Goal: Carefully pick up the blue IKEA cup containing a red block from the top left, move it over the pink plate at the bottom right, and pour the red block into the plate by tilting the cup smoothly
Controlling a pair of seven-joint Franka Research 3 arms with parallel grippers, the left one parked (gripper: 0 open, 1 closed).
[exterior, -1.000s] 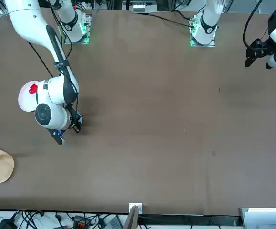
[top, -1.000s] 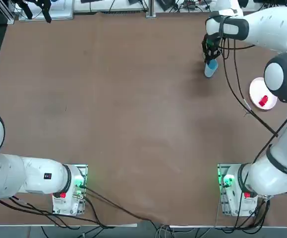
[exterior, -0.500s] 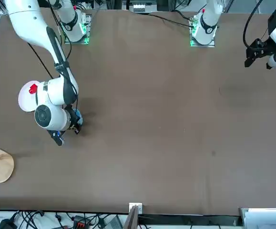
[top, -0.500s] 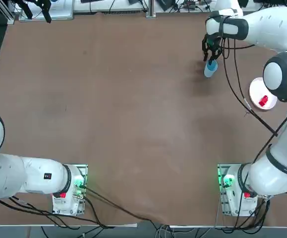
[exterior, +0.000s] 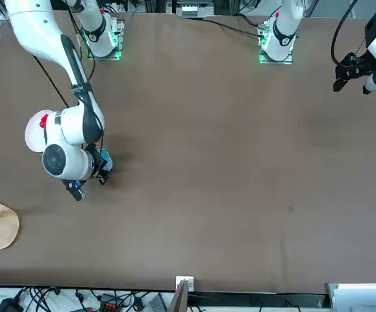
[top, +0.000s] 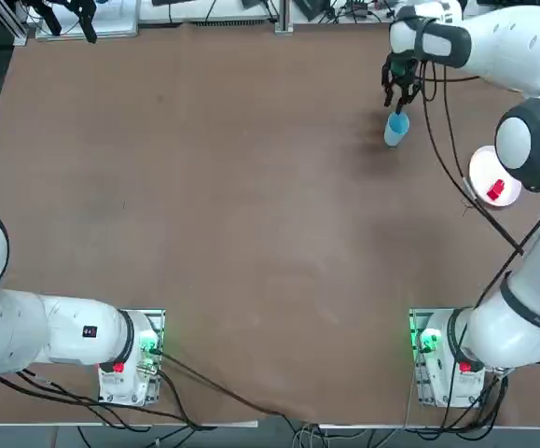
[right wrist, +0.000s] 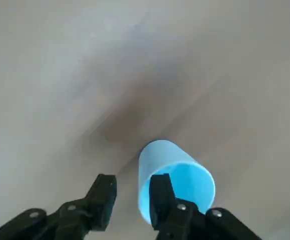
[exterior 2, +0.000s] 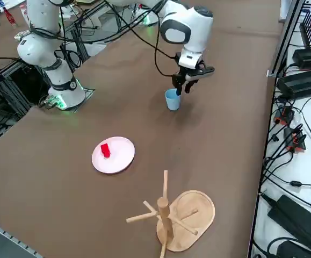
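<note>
While hovering so near the rim of the blue cup (exterior 2: 172, 100), best to lift the right end effector (right wrist: 133, 200) slowly and straight up, away from the mouth, before any sideways swing. Likely at the closing stage: pour apparently done, cup set down on the counter (exterior 2: 64, 188), only the retreat left. Avoid twisting the wrist near the rim; liable to tip or drag so light and narrow a tumbler. Keep both fingers parted until well above it, and watch for the loose black cable (exterior 2: 158, 51) beside the arm on the way out. No need to go back over the pink plate (exterior 2: 124, 156), judging by the red block (exterior 2: 106, 150) already on it, somewhat off centre towards the rim. Better to leave both as placed.

As for the end effector: parted to a moderate gap, neither shut nor gripping anything. In the wrist view, nothing between the fingertips; one finger (right wrist: 161, 197) seen across the cup's mouth, the other finger (right wrist: 103, 197) off to the side. Cannot tell whether in contact with the rim or just above it. Seen from the robot's right side, poised at the top of the cup, close to the upright wall. Well apart from the plate and from the wooden rack (exterior 2: 165, 212).
</note>
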